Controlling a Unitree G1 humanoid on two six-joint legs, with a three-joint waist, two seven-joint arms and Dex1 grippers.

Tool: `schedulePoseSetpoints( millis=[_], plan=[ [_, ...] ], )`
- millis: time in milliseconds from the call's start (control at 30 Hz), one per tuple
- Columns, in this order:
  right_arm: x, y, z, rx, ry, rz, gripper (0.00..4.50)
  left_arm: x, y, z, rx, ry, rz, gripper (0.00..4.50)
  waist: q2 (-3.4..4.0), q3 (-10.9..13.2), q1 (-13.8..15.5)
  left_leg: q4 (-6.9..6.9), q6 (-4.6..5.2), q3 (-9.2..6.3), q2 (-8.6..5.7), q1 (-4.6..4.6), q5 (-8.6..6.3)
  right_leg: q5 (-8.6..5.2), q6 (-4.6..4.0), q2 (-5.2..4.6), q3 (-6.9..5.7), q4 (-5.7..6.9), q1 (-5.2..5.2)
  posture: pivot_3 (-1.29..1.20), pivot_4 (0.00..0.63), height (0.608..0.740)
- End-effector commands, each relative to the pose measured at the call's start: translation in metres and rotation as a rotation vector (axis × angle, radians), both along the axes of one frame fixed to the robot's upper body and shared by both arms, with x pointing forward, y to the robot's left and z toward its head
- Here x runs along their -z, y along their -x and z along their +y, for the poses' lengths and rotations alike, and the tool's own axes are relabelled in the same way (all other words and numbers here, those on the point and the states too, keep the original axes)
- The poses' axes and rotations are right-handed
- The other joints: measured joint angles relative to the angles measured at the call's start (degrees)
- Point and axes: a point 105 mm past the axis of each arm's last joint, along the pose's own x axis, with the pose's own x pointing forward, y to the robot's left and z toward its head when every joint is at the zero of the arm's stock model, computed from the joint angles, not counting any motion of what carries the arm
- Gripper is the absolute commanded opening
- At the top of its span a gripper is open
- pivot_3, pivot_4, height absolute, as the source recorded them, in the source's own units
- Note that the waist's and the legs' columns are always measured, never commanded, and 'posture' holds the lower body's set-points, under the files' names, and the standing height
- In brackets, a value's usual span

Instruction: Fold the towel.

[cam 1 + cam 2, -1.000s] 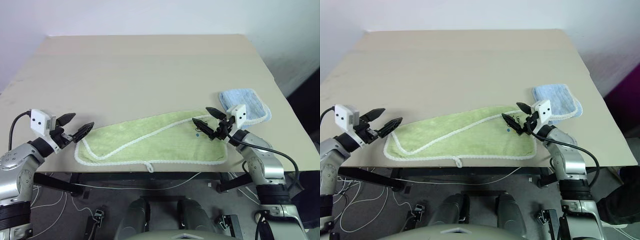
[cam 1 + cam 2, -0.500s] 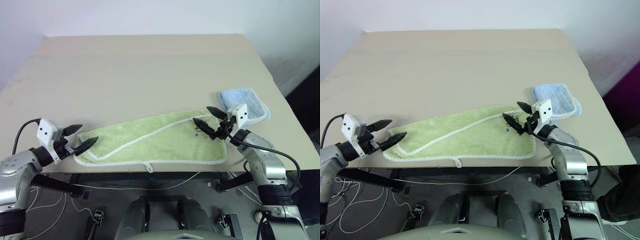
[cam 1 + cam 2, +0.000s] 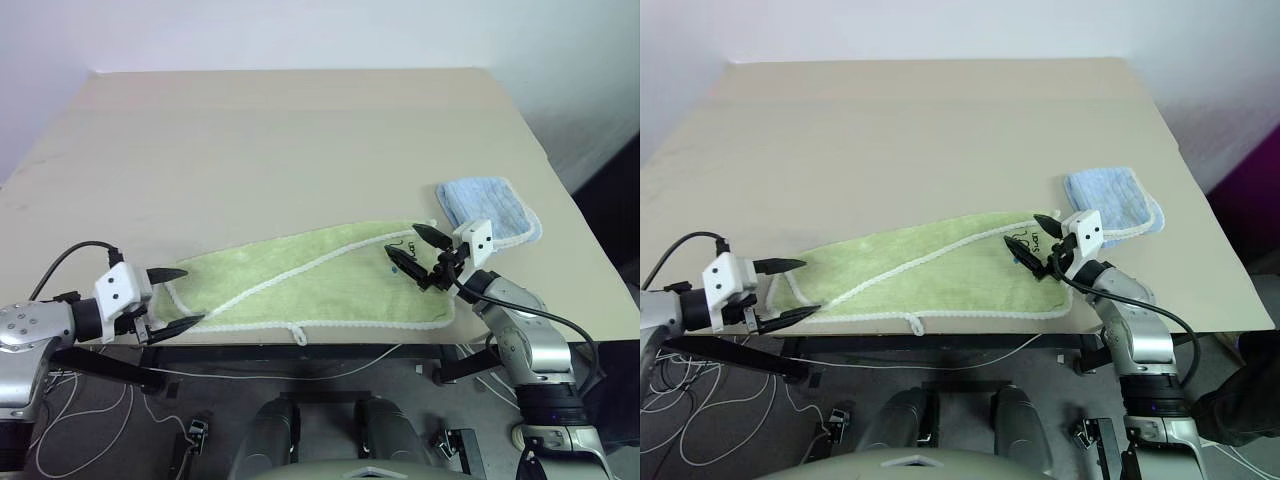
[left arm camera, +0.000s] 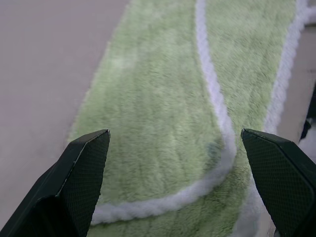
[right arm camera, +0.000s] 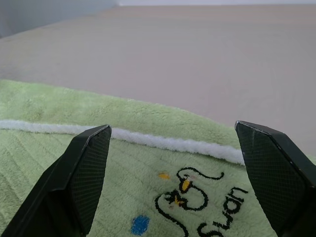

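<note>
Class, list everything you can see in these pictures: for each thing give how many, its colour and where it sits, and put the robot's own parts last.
Light yellow-green terry towel with white stitched edging: one, along the table's near edge, folded lengthwise, a small white loop hanging over the edge, black embroidery near its right end.
Small light blue cloth: one, folded, just beyond the towel's right end.
Beige table: one, flat top bearing both cloths.
Cables: several, white and black, on the floor below the table.
Left gripper: one, black fingers open, at the towel's left end.
Right gripper: one, black fingers open, above the towel's right end.
</note>
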Motion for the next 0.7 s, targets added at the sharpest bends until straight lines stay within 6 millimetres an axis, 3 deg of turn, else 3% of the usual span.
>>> schedulePoseSetpoints(
  millis=[33,233,700],
  plan=[
    [-0.012,0.003,0.004,-0.011,-0.009,-0.045,4.22,0.002,-0.004,-0.003,0.043,-0.089,-0.053,4.45,0.00,0.0,0.0,0.01,0.00,0.00,0.00,0.00,0.00,0.00,0.00,0.00,0.00,0.00,0.01,0.00,0.150,0.740],
    [-0.014,0.003,0.003,-0.004,-0.008,-0.046,4.22,0.008,-0.016,-0.005,0.046,-0.164,-0.113,4.45,0.00,0.0,0.1,0.02,0.00,0.00,-0.01,0.00,0.00,0.01,0.01,0.01,-0.02,0.01,0.02,0.00,0.150,0.740],
    [-0.017,0.002,0.003,0.001,-0.011,-0.056,4.22,-0.005,-0.031,0.011,0.005,-0.233,-0.240,4.45,0.00,0.0,0.0,0.05,0.01,0.01,0.00,0.02,0.00,0.01,0.03,0.12,-0.06,0.06,0.02,0.00,0.150,0.740]
  ],
)
